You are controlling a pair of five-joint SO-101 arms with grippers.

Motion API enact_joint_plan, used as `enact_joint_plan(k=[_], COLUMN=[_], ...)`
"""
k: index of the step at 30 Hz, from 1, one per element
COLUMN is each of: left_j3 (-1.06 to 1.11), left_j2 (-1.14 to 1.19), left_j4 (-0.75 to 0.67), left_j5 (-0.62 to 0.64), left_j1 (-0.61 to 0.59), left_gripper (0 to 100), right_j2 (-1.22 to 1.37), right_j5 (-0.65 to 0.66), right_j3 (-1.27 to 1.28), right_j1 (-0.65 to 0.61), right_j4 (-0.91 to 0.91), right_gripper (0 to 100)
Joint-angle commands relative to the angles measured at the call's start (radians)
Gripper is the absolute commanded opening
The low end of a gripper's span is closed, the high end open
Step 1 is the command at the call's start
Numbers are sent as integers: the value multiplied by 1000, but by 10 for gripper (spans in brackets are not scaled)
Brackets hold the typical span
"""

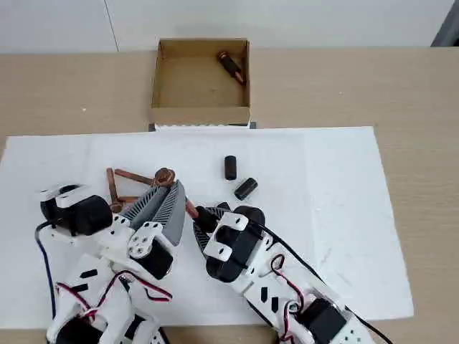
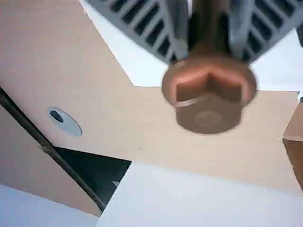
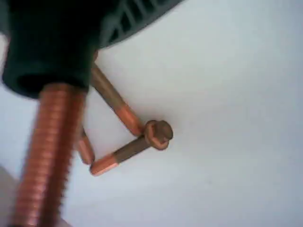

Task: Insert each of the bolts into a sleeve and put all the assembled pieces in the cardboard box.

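My left gripper (image 1: 167,192) is shut on a copper bolt (image 1: 165,176), whose hex head (image 2: 208,94) sticks out past the grey fingers (image 2: 142,19). The bolt's threaded end (image 3: 45,156) enters a black sleeve (image 3: 47,52) held in my right gripper (image 1: 208,218), which is shut on it. Two more black sleeves (image 1: 230,167) (image 1: 245,188) lie on the white paper. Loose bolts (image 1: 113,188) (image 3: 137,142) lie to the left of the grippers. The cardboard box (image 1: 166,79) stands at the back with one assembled piece (image 1: 232,66) inside.
A white paper sheet (image 1: 344,201) covers the near part of the wooden table (image 1: 344,86). Both arms crowd the front middle of the sheet. The sheet's far right corner is bare.
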Motion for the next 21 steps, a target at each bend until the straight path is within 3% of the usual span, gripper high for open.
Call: enact_joint_plan(k=[1, 14, 21], left_j3=[5, 107, 84], left_j2=[-5, -5, -6], left_j4=[-21, -83, 78], left_j5=[5, 5, 0], left_j1=[12, 14, 71], left_gripper=[5, 5, 5], right_j2=[-10, -10, -10], right_j5=[11, 11, 11], right_j3=[-20, -18, -18], right_j1=[-13, -13, -8], right_j4=[-41, -41, -42], right_gripper=[3, 3, 3])
